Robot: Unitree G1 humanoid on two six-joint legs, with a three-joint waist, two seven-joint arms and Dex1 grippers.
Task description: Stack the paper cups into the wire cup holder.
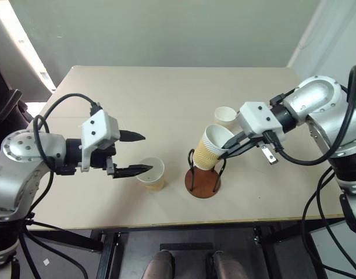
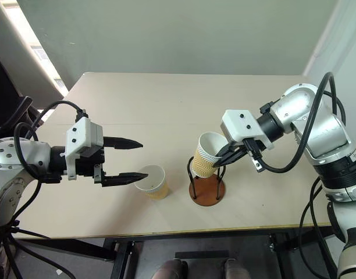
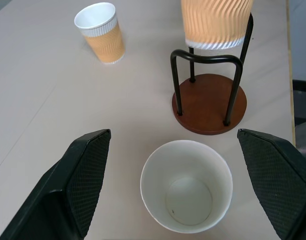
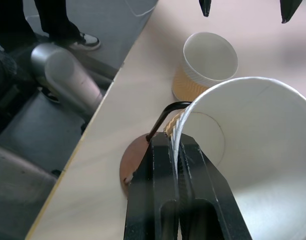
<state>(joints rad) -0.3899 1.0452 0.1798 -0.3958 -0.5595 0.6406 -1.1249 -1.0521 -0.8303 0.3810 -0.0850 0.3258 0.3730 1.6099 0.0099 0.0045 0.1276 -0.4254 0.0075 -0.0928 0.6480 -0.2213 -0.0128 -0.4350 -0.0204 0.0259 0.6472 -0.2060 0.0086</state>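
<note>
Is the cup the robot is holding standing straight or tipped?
Tipped. The held cup leans, mouth toward the right gripper, its bottom above the wire cup holder.

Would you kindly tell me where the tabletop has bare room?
The far end of the beige table is bare. It is crowded near the front: the wire cup holder, an upright paper cup and another cup.

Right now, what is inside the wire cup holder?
A tilted paper cup, pinched at its rim by the right gripper, hangs partly between the wire cup holder loops. The base below looks bare, though the cup hides part of it.
</note>
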